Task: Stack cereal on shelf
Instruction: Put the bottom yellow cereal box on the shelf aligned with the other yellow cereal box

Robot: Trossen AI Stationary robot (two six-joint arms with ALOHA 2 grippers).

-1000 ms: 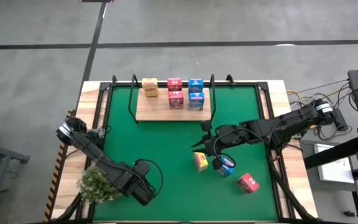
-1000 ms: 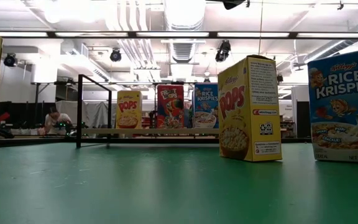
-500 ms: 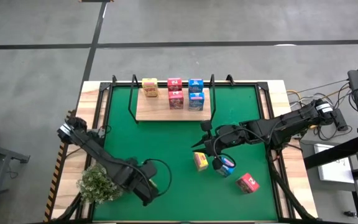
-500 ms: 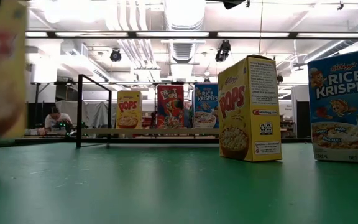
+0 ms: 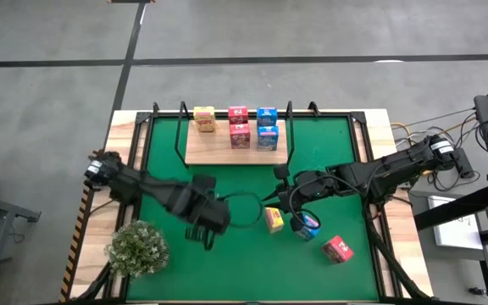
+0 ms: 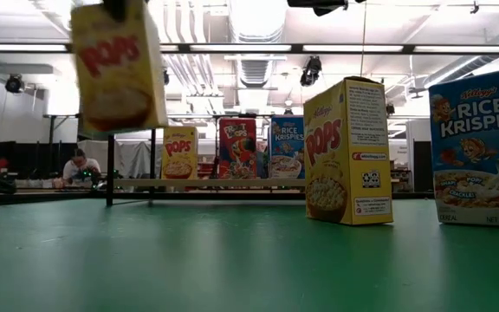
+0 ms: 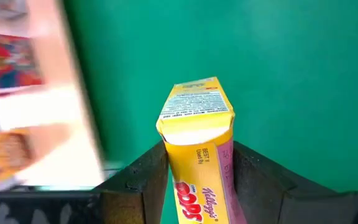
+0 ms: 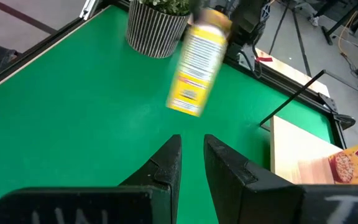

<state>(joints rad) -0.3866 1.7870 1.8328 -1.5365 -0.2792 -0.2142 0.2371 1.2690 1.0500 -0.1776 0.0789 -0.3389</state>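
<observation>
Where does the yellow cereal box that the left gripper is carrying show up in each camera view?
High view: hidden under the left gripper, left of centre.
Low view: yellow cereal box upper left, clear of the mat.
Left wrist view: centre, between the fingers.
Right wrist view: upper middle, tilted.
Shared landmark: the shelf.

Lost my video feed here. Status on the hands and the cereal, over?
Left hand shut on yellow carton, airborne over the mat. Right hand nearly shut, empty, near loose cartons. Shelf holds five boxes. Path looks unobstructed.
</observation>
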